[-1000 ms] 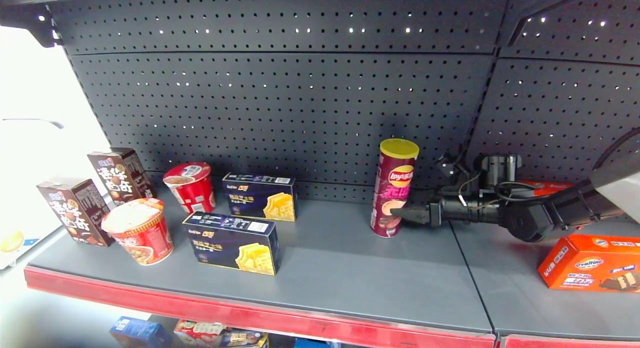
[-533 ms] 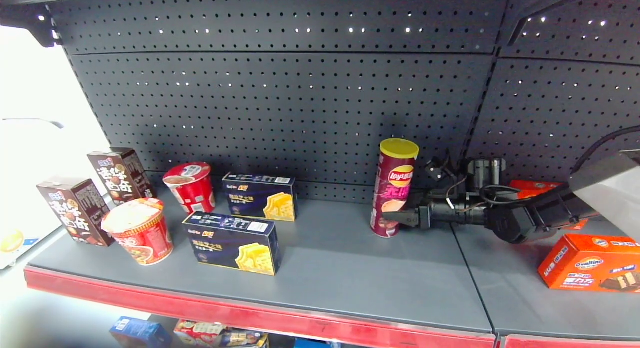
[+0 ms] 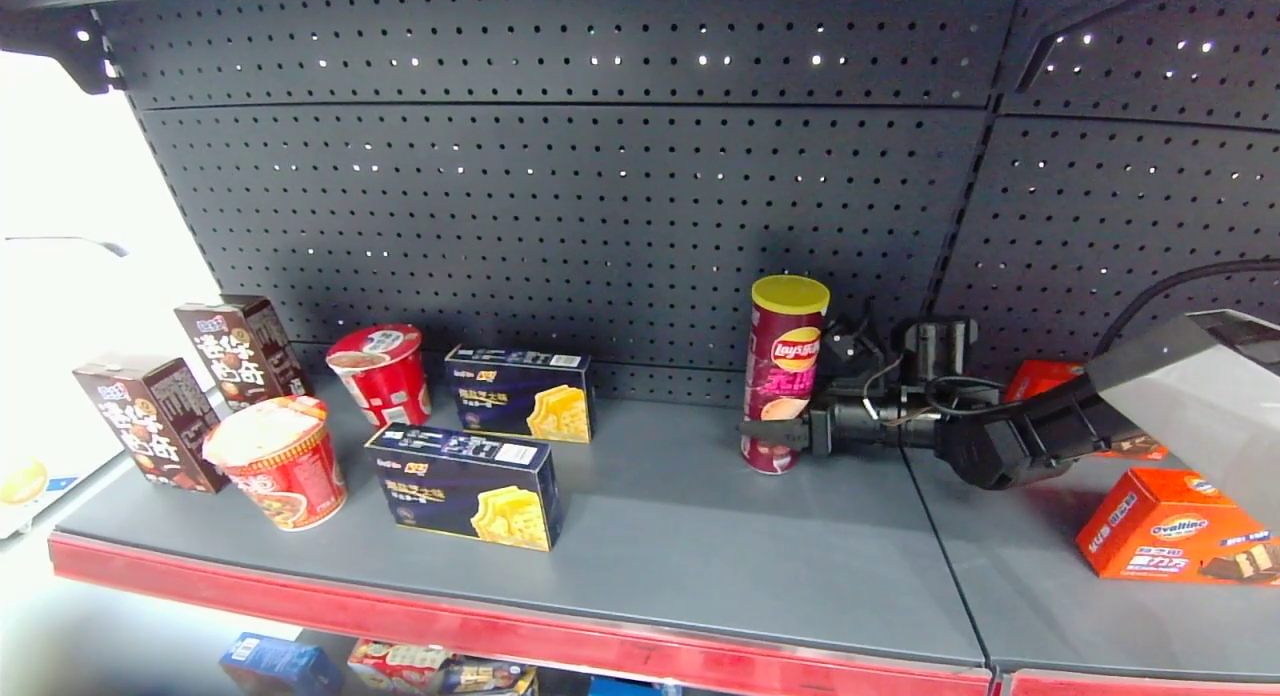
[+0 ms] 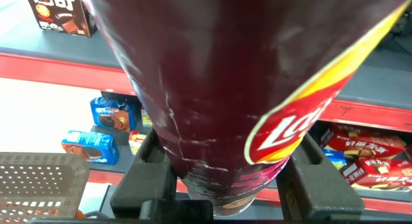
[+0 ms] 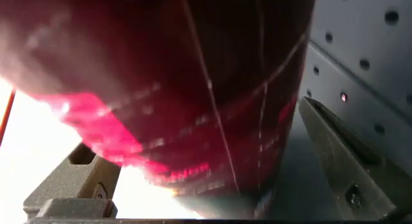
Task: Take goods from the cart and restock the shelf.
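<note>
Jaws on your right gripper (image 3: 766, 431) are open low around the chips can (image 3: 787, 361), which stands upright on the shelf (image 3: 700, 536) near the back panel (image 3: 550, 226). Your left gripper (image 4: 228, 185) grips a second can (image 4: 212, 89). Settle the base flat and back straight out.

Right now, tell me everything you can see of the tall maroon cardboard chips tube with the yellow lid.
The tall maroon cardboard chips tube stands upright on the grey metal shelf, near the black pegboard back. Its yellow plastic lid is on, and its wrap is glossy and printed. The right hand reaches open around its lower half from the side.
</note>
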Available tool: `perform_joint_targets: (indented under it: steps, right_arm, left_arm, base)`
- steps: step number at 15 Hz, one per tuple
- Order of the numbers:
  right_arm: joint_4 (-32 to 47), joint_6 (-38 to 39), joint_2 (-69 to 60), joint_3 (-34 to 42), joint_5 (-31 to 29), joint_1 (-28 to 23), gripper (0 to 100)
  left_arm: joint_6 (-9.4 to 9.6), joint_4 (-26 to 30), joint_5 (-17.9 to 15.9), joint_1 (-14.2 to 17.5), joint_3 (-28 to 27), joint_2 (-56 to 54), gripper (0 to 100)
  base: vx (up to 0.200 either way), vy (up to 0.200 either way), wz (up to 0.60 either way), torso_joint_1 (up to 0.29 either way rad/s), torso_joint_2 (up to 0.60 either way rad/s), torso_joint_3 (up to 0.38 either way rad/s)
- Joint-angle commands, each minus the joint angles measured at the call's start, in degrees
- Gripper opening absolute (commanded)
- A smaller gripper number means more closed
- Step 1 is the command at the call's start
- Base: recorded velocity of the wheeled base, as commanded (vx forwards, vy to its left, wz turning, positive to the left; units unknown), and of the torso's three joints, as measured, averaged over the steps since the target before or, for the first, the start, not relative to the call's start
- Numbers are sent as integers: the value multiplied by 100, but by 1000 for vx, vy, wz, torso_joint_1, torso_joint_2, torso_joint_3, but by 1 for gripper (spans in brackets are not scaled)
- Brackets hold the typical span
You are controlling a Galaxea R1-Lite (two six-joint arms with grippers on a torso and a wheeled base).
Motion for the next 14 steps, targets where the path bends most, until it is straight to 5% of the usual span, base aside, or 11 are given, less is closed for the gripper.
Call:
perform_joint_targets:
  steps: [1, 14]
  right_arm:
    - [-8, 3, 53, -13, 1, 17, 100]
    - [-157, 12, -941, 901, -333, 157, 100]
  left_arm:
    - [-1, -1, 2, 1, 13, 18, 0]
    - [-1, -18, -33, -8, 145, -26, 0]
  base:
    - [0, 0, 0, 0, 0, 0]
    - [0, 0, 0, 0, 0, 0]
